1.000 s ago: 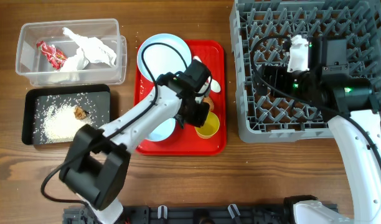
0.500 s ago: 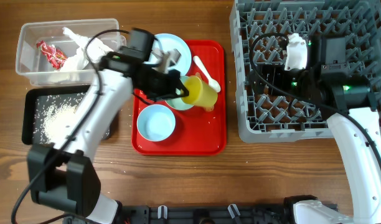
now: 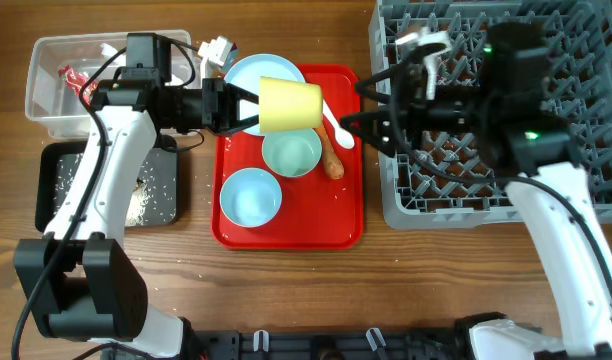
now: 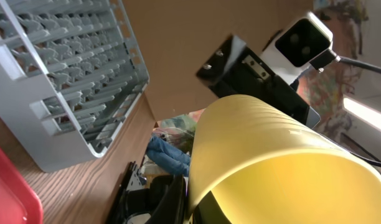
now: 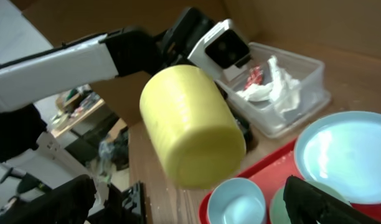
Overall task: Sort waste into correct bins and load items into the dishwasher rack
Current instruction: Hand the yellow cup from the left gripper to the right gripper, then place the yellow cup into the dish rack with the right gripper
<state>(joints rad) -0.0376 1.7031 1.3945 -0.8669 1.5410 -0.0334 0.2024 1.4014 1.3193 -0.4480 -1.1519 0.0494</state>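
My left gripper point(image 3: 248, 108) is shut on the small yellow cup point(image 3: 291, 105) and holds it on its side in the air above the red tray. The cup fills the left wrist view point(image 4: 271, 162), with the jaws point(image 4: 190, 208) on its rim. My right gripper point(image 3: 364, 102) is open and faces the cup's base across a short gap. In the right wrist view the cup point(image 5: 190, 124) hangs ahead of my open fingers point(image 5: 187, 199). On the tray lie the blue plate point(image 3: 248, 80), pale green bowl point(image 3: 291, 153), light blue bowl point(image 3: 251, 197), carrot point(image 3: 332, 157) and white spoon point(image 3: 333, 120).
The clear tub point(image 3: 46, 60) holds the red wrapper point(image 3: 71, 78) and tissue point(image 5: 271, 87). The black tray point(image 3: 56, 165) holds rice point(image 3: 136, 200); the brown scrap is hidden under my left arm. The grey rack point(image 3: 586, 100) stands at the right. The red tray point(image 3: 326, 225) is central.
My left arm has lifted the yellow cup higher and turned it toward the right. My right arm has swung left out over the rack's edge toward the cup.
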